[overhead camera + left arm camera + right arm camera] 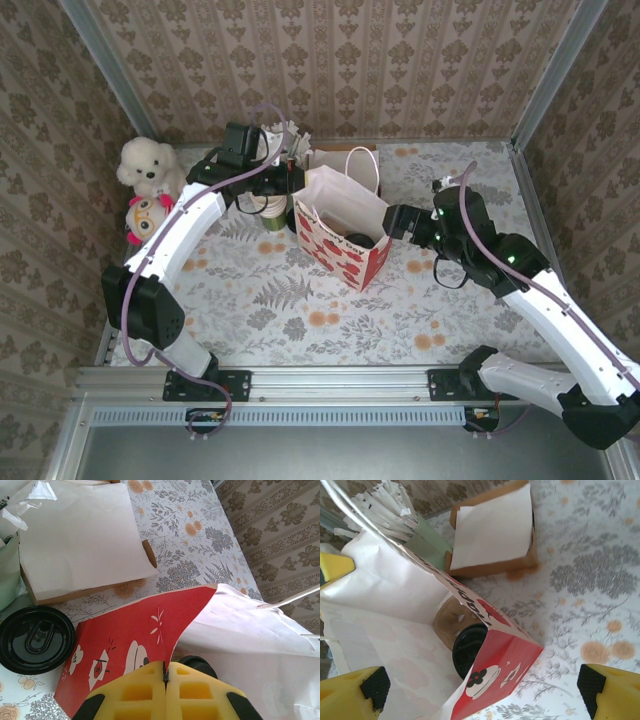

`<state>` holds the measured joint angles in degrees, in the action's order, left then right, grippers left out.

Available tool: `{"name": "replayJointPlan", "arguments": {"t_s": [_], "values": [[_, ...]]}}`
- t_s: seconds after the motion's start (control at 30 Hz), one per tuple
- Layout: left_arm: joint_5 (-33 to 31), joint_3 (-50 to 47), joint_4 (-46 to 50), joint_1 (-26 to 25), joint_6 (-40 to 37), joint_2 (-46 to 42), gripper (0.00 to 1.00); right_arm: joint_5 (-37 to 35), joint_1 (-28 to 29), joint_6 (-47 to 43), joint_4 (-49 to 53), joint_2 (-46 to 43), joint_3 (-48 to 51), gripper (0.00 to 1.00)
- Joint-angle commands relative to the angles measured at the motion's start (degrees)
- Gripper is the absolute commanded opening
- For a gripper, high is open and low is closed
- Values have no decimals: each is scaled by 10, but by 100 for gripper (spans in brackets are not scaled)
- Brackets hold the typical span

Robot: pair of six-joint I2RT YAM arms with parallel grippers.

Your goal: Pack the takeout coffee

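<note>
While left tool (165, 679) pinches red bag (135, 630) rim, right tool (482, 684) gapes empty; its lettering readable.

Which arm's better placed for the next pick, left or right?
Right. The right gripper is open, facing into the red-and-white paper bag; the left gripper is shut on the bag's rim, holding it open.

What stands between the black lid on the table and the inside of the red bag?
The bag's red side wall stands beside the black lid; the left gripper pinches its top edge. The mouth above is open.
</note>
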<state>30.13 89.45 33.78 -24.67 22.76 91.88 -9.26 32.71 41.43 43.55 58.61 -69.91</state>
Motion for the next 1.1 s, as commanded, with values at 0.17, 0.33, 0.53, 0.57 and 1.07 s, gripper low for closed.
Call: {"name": "replayJointPlan", "arguments": {"t_s": [0.17, 0.33, 0.53, 0.57, 1.07], "values": [[1, 9, -23, 3, 13, -15, 0, 58, -1, 100, -14, 82, -29, 75], [4, 5, -28, 4, 17, -15, 0, 58, 0, 118, -7, 92, -29, 52], [4, 12, -18, 3, 15, -17, 0, 70, 4, 115, 3, 98, -38, 42], [2, 11, -19, 4, 16, -18, 0, 71, 3, 114, 2, 101, -39, 37], [16, -33, -44, -2, 34, -37, 1, 72, 3, 94, 45, 136, -85, 4]]}}
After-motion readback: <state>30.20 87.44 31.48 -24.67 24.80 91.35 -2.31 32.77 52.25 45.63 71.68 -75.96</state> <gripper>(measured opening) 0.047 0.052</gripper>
